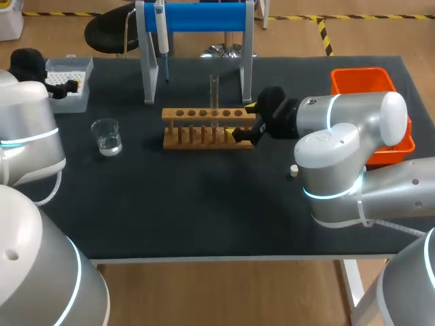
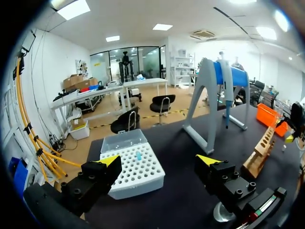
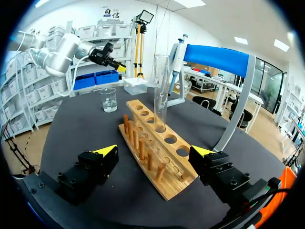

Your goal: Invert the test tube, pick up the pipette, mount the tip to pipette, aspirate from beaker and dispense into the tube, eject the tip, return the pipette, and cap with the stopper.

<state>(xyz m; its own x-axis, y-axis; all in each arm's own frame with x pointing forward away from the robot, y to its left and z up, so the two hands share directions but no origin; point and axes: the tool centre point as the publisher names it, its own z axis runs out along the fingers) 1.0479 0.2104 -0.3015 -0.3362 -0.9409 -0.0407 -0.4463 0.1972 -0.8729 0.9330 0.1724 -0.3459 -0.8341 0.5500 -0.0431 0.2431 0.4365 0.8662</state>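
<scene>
Right claw (image 1: 242, 119) spread at rack (image 1: 197, 113) end, left claw (image 2: 158, 160) spread by tip box (image 2: 136, 168)

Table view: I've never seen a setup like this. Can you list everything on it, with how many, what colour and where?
table: one, black, under everything
test tube: one, clear, upright in the rack
rack: one, wooden, mid-table
beaker: one, clear glass, left of the rack
tip box: one, white, far left corner
stand: one, blue and grey, behind the rack
pipette: one, white, hanging on the stand
bin: one, orange, far right
stopper: one, pale, lying right of the rack
left arm: silver, jaws open by the tip box
right arm: silver, jaws open at the rack's right end
</scene>
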